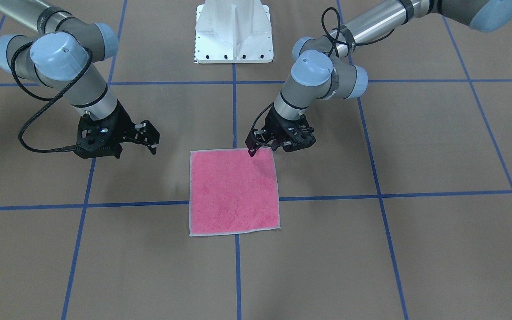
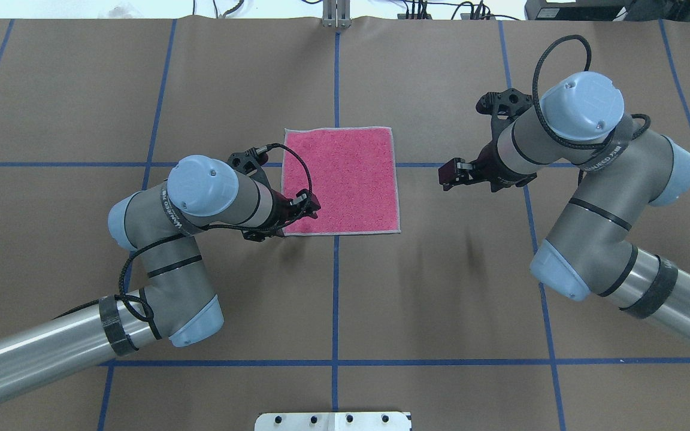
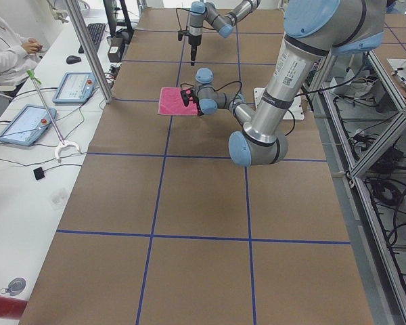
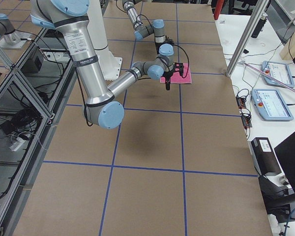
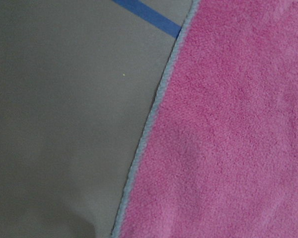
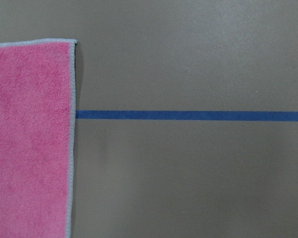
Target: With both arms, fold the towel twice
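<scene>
The towel (image 1: 234, 193) lies flat with its pink face up and a light grey border, at the table's middle (image 2: 339, 179). My left gripper (image 1: 267, 146) hangs low over the towel's corner nearest my left arm (image 2: 306, 209), and its jaws look open. The left wrist view shows only the towel's edge (image 5: 228, 139) and bare table. My right gripper (image 1: 153, 138) hovers over bare table, well off the towel's opposite side (image 2: 448, 175). It looks open and empty. The right wrist view shows a towel corner (image 6: 30, 139).
The white pedestal base (image 1: 234, 35) stands behind the towel on my side. Blue tape lines (image 2: 336, 299) cross the brown table. A side bench with tablets (image 3: 27, 125) and an operator (image 3: 7, 51) runs along the far edge, with a metal post (image 3: 88, 47) there.
</scene>
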You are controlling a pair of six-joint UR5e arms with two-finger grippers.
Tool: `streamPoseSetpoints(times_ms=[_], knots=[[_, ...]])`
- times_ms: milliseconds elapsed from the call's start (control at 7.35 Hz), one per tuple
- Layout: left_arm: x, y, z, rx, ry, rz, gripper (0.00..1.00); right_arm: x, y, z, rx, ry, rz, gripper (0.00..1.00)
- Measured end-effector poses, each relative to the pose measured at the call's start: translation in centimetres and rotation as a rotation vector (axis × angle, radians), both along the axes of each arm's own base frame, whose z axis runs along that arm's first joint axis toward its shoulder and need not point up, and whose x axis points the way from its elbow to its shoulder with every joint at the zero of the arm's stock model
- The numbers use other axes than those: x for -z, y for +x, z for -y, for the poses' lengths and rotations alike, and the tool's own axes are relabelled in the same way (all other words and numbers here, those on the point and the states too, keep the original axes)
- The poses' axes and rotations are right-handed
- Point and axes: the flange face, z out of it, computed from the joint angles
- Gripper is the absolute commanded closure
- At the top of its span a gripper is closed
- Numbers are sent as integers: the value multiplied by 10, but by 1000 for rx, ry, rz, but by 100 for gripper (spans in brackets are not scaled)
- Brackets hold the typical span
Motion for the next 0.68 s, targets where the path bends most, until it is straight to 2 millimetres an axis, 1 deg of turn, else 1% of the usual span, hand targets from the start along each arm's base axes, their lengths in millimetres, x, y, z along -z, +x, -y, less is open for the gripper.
streamPoseSetpoints(times_ms=[272, 408, 544, 680], knots=[[0, 4, -2, 13, 7, 4, 20, 0, 0, 0, 0, 0, 0, 1], [0, 4, -2, 14, 8, 5, 28, 0, 0, 0, 0, 0, 0, 1], [0, 4, -2, 14, 8, 5, 37, 0, 0, 0, 0, 0, 1, 1], [0, 3, -2, 15, 8, 4, 39, 0, 0, 0, 0, 1, 1, 1]])
